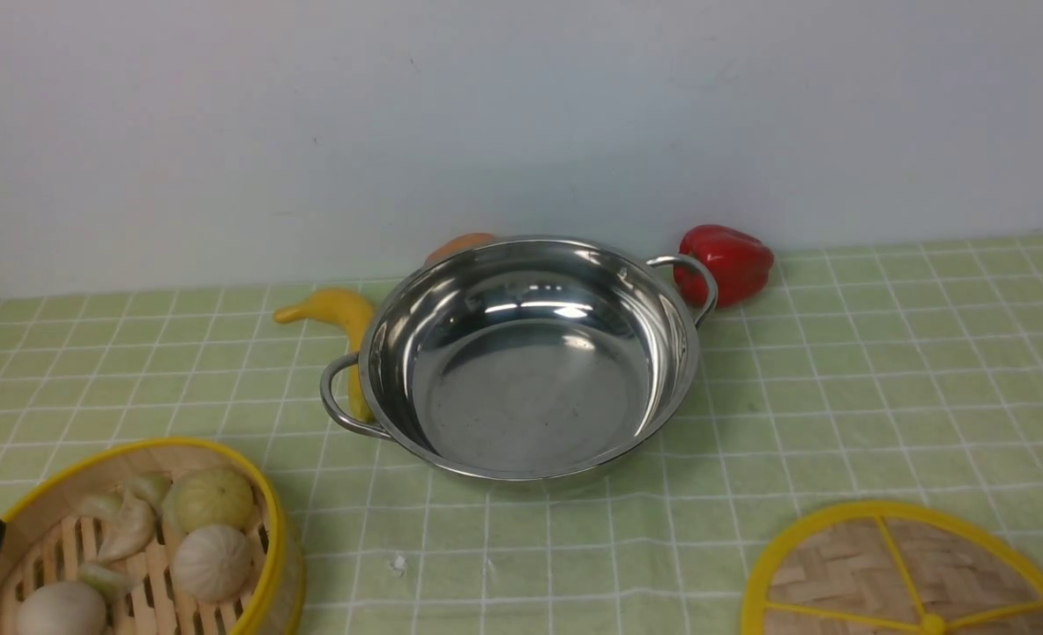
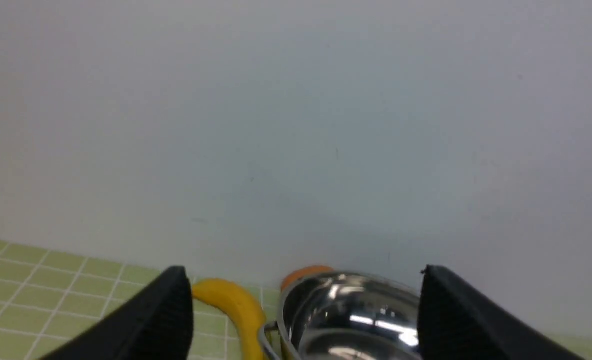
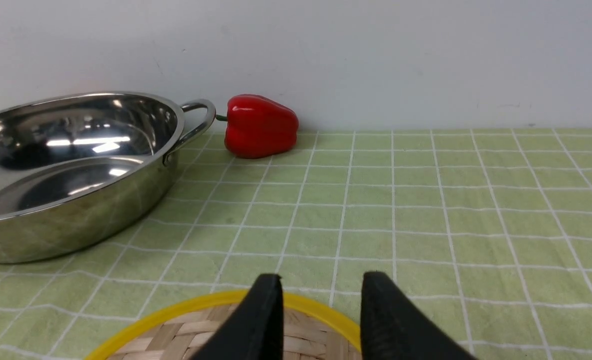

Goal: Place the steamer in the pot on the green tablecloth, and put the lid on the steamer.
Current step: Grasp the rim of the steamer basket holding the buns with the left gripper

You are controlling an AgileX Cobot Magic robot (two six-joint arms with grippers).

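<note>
Left fingers standing wide apart, shiny stainless-steel pot sitting ahead between them, right fingers hovering apart over yellow-rimmed woven-bamboo lid, bare green gridded tablecloth stretching ahead.

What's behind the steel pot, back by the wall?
An orange object peeks over the pot's far rim, mostly covered, so unidentifiable. A banana curves behind the left handle, partly hidden; a red pepper sits behind the right handle.
</note>
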